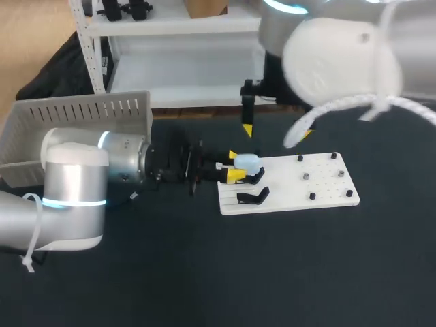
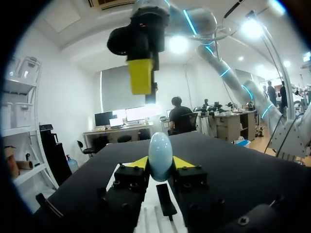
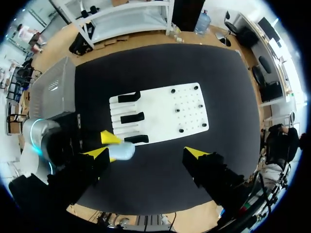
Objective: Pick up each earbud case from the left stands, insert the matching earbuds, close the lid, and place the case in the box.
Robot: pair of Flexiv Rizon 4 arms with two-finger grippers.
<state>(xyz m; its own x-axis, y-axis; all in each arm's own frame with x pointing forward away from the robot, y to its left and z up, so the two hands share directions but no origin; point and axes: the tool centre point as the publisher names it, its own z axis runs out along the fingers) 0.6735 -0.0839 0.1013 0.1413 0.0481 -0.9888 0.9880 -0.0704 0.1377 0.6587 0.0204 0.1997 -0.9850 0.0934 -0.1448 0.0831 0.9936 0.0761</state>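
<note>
– Two claws: what does each have?
– Left claw (image 1: 235, 165) is clamped on the case (image 1: 246, 162), one yellow tip on each side. Its wrist view shows it best: the pale blue case (image 2: 160, 155) stands upright between the fingers (image 2: 138, 162), both pressing it, and rises above the tips.
– How wide is that claw?
– Narrow, just the width of the case.
– And the right claw (image 1: 276, 131)?
– Spread wide and holding nothing. In its own view the right claw (image 3: 148, 154) hangs high over the table, tips far apart, touching nothing.
– Where is the case against the board (image 1: 293, 194)?
– At the board's 9 o'clock edge, over the ends of the black stands (image 1: 253, 196). From above, the case (image 3: 122, 152) lies just off the tip of one of the three stands (image 3: 132, 118). Whether it rests on that stand, I cannot tell.
– And against the right claw?
– The right claw is at about 1 o'clock from the case in the head view, well apart. From the left wrist, one of its yellow fingers (image 2: 140, 76) hangs above the case.
– The box (image 1: 75, 112)?
– Grey, slotted, at 10 o'clock from the board, behind the left arm, well apart from the case.
– Lid up or down?
– Cannot tell.
</note>
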